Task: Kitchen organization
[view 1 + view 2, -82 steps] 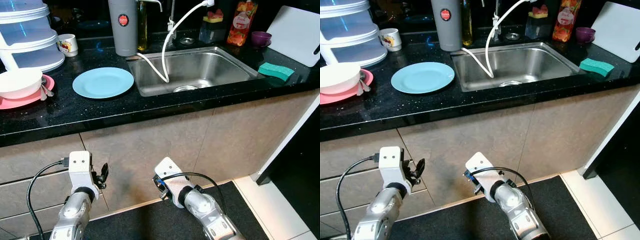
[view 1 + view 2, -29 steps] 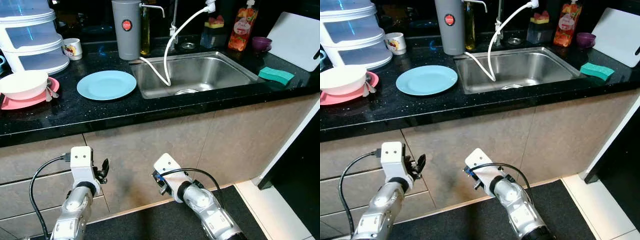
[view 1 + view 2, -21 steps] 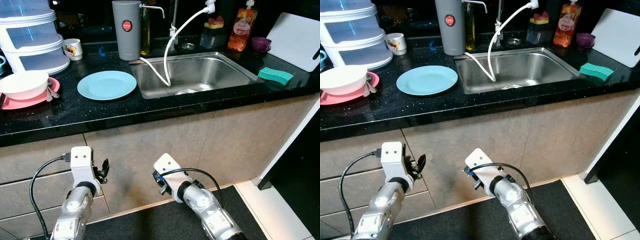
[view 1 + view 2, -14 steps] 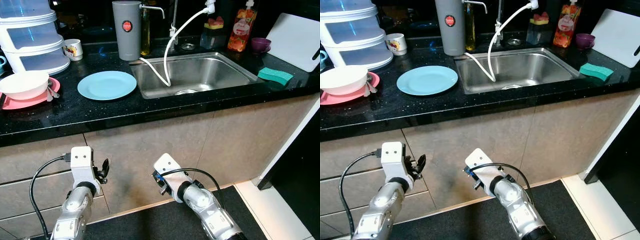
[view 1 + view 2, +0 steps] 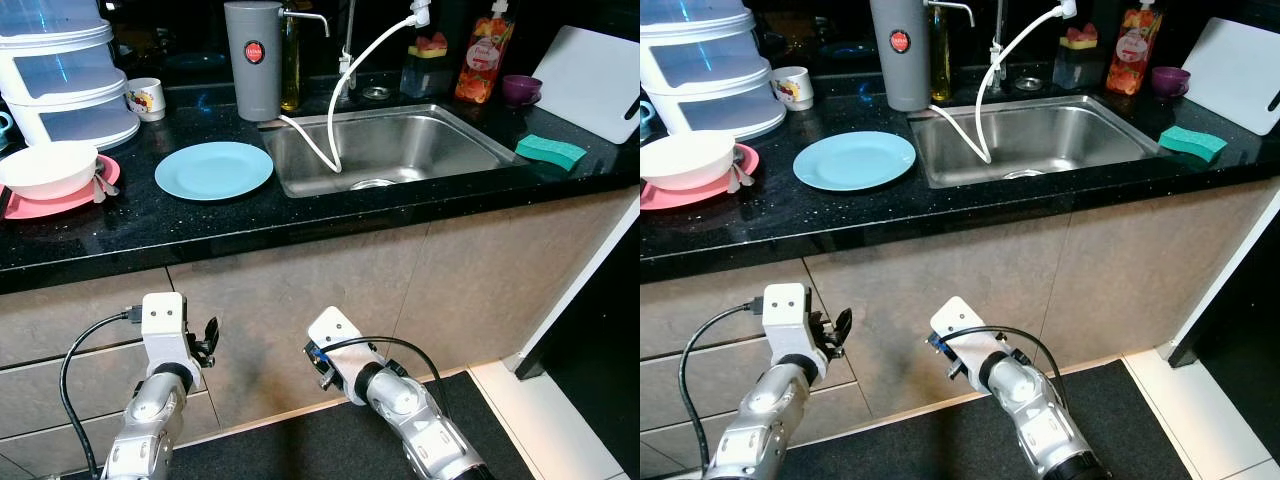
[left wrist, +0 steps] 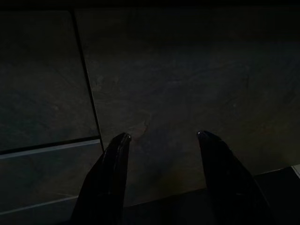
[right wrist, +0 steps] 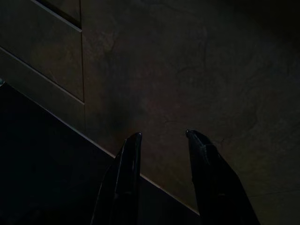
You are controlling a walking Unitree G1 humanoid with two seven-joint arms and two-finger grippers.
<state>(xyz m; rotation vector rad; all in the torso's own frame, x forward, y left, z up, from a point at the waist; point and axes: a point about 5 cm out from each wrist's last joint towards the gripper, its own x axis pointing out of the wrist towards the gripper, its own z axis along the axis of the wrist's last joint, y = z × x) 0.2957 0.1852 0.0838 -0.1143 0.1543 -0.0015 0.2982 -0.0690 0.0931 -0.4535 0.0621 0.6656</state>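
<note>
Both your arms hang low in front of the cabinet below the sink [image 5: 390,150]. The left gripper [image 6: 161,140] and right gripper [image 7: 161,138] each have their fingers spread with nothing between them, though those wrist pictures are dark. The blue plate [image 5: 214,169] lies on the counter just left of the sink; further left a white bowl [image 5: 40,165] sits on a pink plate [image 5: 25,205]. If you raise an arm from here, it could catch the counter edge [image 5: 300,235], and the hose [image 5: 335,100] dangling into the sink could snag a reach.
</note>
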